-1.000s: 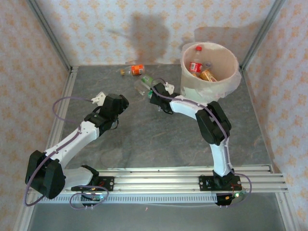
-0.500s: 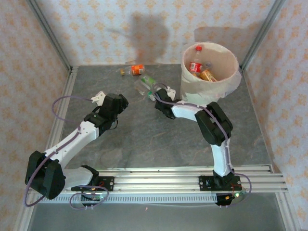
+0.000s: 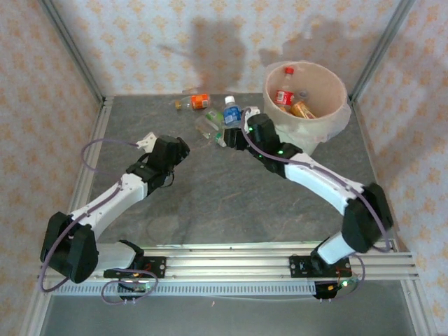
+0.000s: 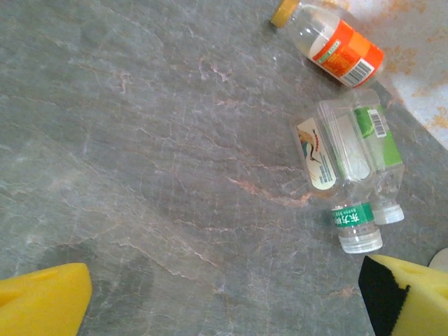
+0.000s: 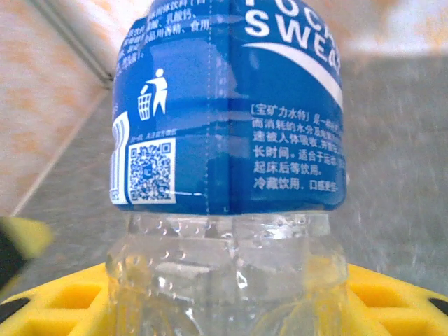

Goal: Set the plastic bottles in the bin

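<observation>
1. Presently the right jaws pinch the blue-labelled bottle [image 5: 231, 140] low on its clear body, with a yellow pad [image 5: 63, 304] on either side. It stands upright, cap up, just left of the bin [image 3: 325, 127]. Its base is off the counter [image 4: 140, 140].
2. Step in hand, as I judge it: carry to the bin and drop. Raise the base above the rim and bag edge first, keep the bottle upright, and let go only once it is well over the mouth, where a red-labelled bottle [image 3: 284, 96] already lies.
3. Left jaws are spread wide and empty, above bare counter.
4. Top view gives the bottle-to-bin spacing. Right wrist view gives the grip close up.
5. Left wrist view gives the remaining work: an orange-labelled bottle [image 4: 336, 47], and two clear green-labelled bottles [image 4: 350, 175] lying side by side, touching.
</observation>
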Motion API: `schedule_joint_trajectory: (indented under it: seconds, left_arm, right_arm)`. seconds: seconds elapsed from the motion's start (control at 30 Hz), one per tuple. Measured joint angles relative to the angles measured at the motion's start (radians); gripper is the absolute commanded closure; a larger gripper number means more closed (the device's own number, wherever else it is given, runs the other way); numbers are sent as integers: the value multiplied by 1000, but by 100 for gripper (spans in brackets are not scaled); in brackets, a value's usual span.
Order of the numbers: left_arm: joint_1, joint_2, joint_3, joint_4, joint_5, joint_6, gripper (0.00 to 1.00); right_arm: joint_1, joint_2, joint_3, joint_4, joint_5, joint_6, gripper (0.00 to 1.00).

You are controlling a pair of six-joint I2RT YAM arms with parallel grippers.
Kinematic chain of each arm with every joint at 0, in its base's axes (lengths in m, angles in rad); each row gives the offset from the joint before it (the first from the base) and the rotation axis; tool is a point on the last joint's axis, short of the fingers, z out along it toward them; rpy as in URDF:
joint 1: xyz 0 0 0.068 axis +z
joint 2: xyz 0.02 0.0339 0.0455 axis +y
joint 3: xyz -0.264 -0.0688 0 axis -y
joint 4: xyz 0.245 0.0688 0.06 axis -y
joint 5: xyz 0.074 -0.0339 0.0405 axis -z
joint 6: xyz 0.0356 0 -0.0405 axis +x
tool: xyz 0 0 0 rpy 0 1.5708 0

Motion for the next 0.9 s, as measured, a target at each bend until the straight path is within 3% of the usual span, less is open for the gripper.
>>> schedule_joint_trajectory:
  seconds: [0.3,0.57,0.9]
  left_arm:
    - [0,95,72,23,108,3,0]
    - [0,132,110,30,160,5,0]
    - [-1,150,142,23,170,11,0]
  right_arm:
    - [-45,-134,187,-161,6,-196,49]
    - [-222,-122,383,-352,-7,-311,48]
    - [-425,-27,462,-489,-26,-309,47]
